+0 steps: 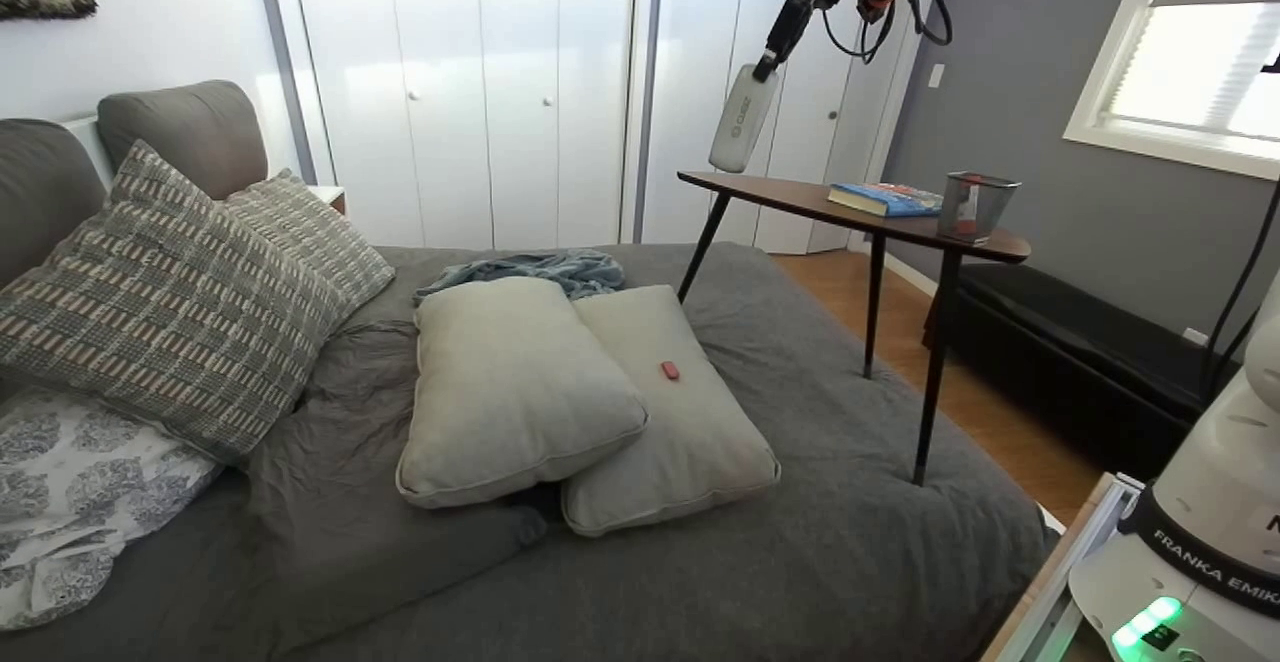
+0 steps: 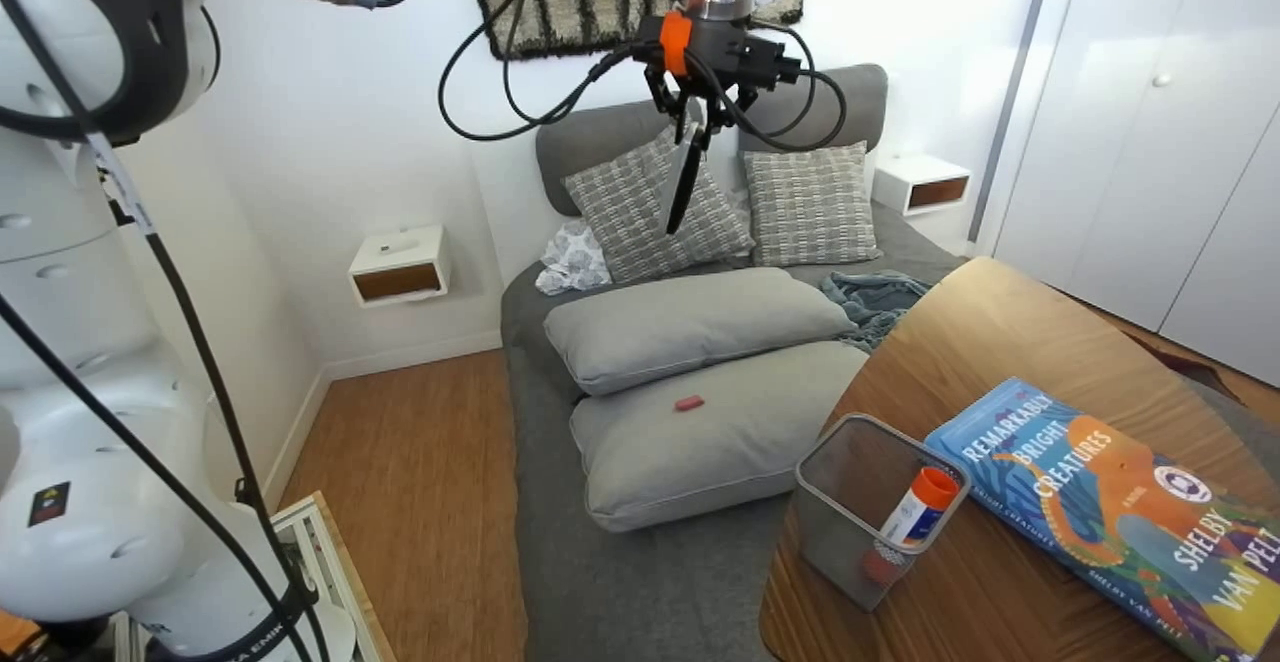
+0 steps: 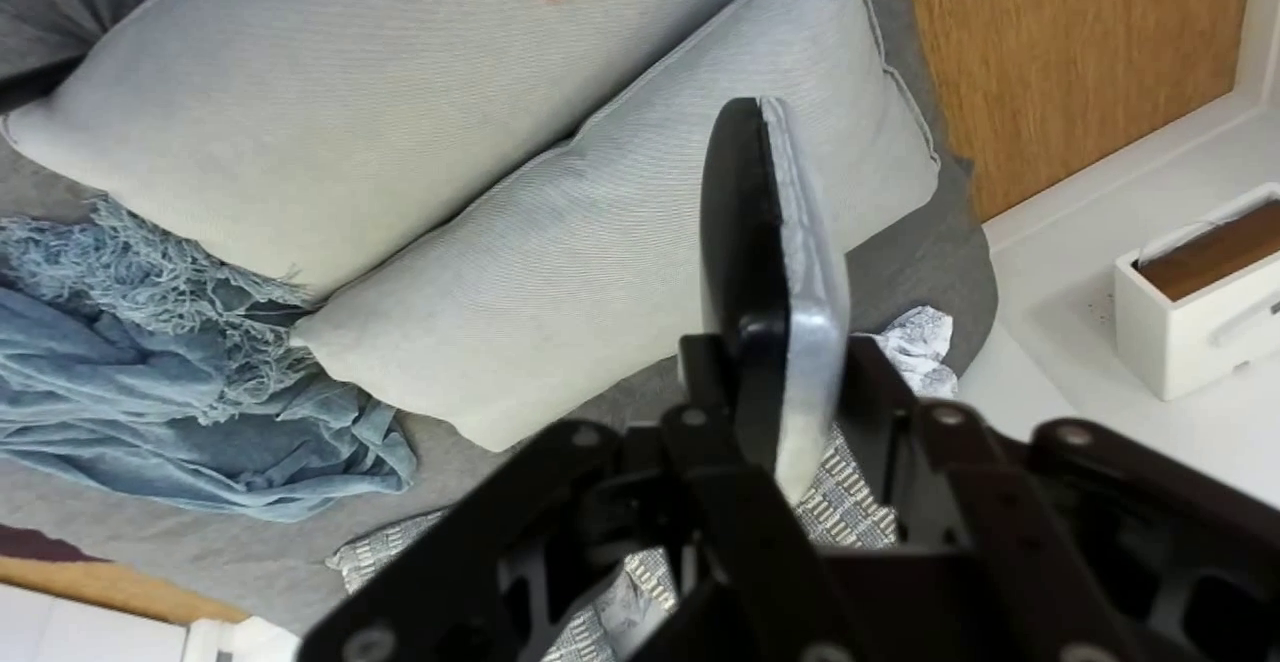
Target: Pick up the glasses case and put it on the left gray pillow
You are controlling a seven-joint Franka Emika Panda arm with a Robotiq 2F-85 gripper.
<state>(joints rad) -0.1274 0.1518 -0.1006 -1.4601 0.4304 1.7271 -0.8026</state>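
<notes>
The glasses case (image 1: 745,120) hangs in the air, clasped at its upper end. It shows a light grey face in that exterior view, and a dark face with a pale edge in another exterior view (image 2: 681,187) and the wrist view (image 3: 742,222). My gripper (image 1: 766,66) is shut on it, with a finger on each side in the wrist view (image 3: 785,367). The left gray pillow (image 1: 515,392) lies on the bed, overlapping the other plain pillow (image 1: 690,432). In the wrist view the case stands in front of the left gray pillow (image 3: 600,242), well above it.
A small red object (image 1: 670,370) lies on the other plain pillow. A wooden table (image 2: 985,312) stands on the bed, with a book (image 2: 1100,502) and a mesh cup (image 2: 850,542). Plaid pillows (image 1: 190,302) lean at the headboard (image 2: 815,107). A blue throw (image 3: 170,382) lies beside the pillows.
</notes>
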